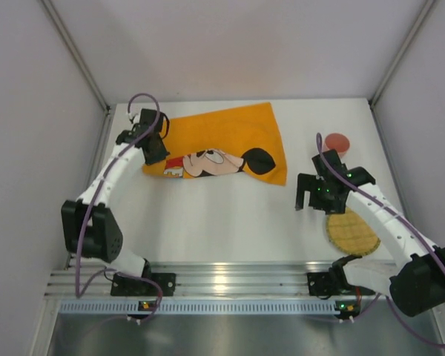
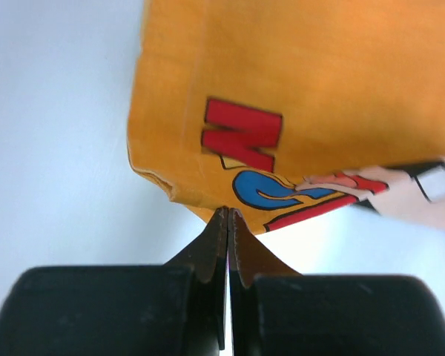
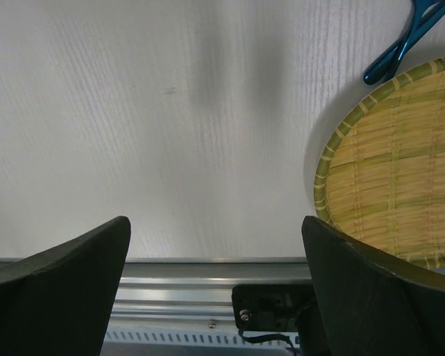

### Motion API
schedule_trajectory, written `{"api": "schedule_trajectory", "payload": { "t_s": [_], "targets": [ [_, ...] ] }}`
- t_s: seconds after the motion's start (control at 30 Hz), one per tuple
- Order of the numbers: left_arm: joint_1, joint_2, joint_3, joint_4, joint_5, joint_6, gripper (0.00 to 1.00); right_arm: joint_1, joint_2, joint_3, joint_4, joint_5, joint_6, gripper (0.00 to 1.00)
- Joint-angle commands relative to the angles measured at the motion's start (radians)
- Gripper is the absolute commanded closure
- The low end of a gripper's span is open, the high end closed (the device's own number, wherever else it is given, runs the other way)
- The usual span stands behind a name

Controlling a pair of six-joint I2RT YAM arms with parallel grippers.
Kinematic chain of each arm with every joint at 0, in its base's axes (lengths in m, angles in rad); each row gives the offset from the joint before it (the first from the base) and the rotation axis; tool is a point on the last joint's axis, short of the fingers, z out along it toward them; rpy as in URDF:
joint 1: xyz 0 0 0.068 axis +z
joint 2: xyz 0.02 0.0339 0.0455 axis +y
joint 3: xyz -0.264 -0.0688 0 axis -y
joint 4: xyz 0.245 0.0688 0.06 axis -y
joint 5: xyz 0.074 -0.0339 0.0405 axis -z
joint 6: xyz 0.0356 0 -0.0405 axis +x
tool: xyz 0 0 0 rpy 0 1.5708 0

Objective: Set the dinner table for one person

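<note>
The dinner table is a white top with a ribbed aluminium rail along its near edge. An orange Mickey Mouse placemat lies at the back centre. My left gripper is shut on the placemat's near left edge. In the left wrist view the closed fingertips pinch the orange cloth, which looks rumpled there. My right gripper is open and empty above bare table, left of a round woven bamboo plate. The plate also shows in the right wrist view, right of the open gripper.
A small red round dish sits at the back right behind the right arm. A blue utensil lies just beyond the bamboo plate. The aluminium rail and both arm bases line the near edge. Grey walls enclose the left, right and back sides.
</note>
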Motion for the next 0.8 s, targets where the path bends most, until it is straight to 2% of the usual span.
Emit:
{"api": "schedule_trajectory", "payload": {
  "t_s": [0.0, 0.13, 0.2, 0.23, 0.27, 0.33, 0.4, 0.53, 0.67, 0.73, 0.77],
  "targets": [
    [-0.087, -0.201, -0.180, -0.059, -0.001, -0.052, 1.00, -0.001, 0.010, -0.009, 0.087, -0.031, -0.034, 0.00],
    [-0.221, -0.403, -0.351, -0.188, 0.014, -0.201, 1.00, -0.001, 0.067, -0.009, 0.129, -0.056, -0.044, 0.00],
    [-0.244, -0.520, -0.441, -0.237, 0.039, -0.289, 0.95, -0.001, 0.105, 0.006, 0.152, -0.066, -0.048, 0.00],
    [-0.254, -0.560, -0.468, -0.281, 0.042, -0.316, 0.79, -0.001, 0.116, 0.012, 0.161, -0.068, -0.046, 0.00],
    [-0.256, -0.637, -0.491, -0.301, 0.043, -0.337, 0.43, -0.001, 0.127, 0.026, 0.169, -0.068, -0.043, 0.00],
    [-0.258, -0.710, -0.534, -0.329, 0.034, -0.367, 0.04, -0.001, 0.153, 0.043, 0.195, -0.116, -0.040, 0.00],
    [-0.258, -0.781, -0.538, -0.375, -0.001, -0.380, 0.02, 0.000, 0.177, 0.075, 0.240, -0.158, -0.028, 0.00],
    [-0.258, -0.781, -0.511, -0.401, -0.033, -0.376, 0.02, 0.000, 0.230, 0.161, 0.374, -0.266, 0.015, 0.00],
    [-0.258, -0.674, -0.495, -0.308, -0.042, -0.324, 0.02, -0.003, 0.357, 0.303, 0.466, -0.313, 0.073, 0.00],
    [-0.255, -0.622, -0.499, -0.213, -0.075, -0.307, 0.02, -0.001, 0.482, 0.362, 0.500, -0.336, 0.087, 0.01],
    [-0.253, -0.562, -0.494, -0.181, -0.079, -0.296, 0.02, 0.000, 0.532, 0.437, 0.530, -0.350, 0.090, 0.04]
  ]
}}
